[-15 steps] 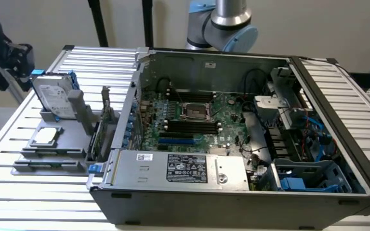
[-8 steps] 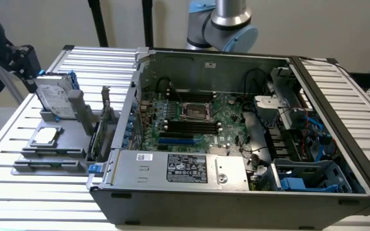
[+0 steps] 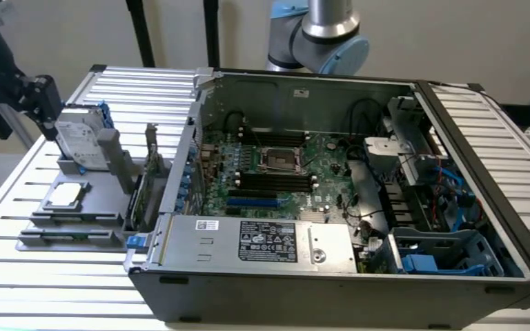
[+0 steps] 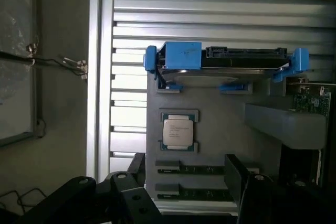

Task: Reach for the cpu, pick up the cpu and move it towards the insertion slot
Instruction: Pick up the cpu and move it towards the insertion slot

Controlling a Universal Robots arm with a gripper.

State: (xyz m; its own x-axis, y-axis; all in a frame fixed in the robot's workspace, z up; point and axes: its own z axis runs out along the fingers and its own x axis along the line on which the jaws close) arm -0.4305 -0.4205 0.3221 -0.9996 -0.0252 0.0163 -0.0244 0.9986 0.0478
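The cpu (image 3: 66, 195) (image 4: 178, 132), a small silver-grey square chip, lies flat in a recess of the grey holder tray (image 3: 108, 200) (image 4: 220, 124) at the exterior view's left, outside the computer case. My gripper (image 3: 36, 102) (image 4: 191, 198) hangs above the far end of that tray, near the hard drive, well apart from the cpu. Its dark fingers (image 4: 134, 192) stand wide apart with nothing between them. The insertion slot (image 3: 281, 160), a shiny square socket with a dark centre, sits on the green motherboard (image 3: 325, 179) inside the open case.
A silver hard drive (image 3: 79, 138) (image 4: 226, 62) in a blue frame stands on edge at the tray's far end. Two memory sticks (image 4: 197, 170) lie in the tray beside the cpu. A green card (image 4: 311, 103) stands by the case wall (image 3: 177, 179). The slatted metal table (image 3: 25, 269) carries everything.
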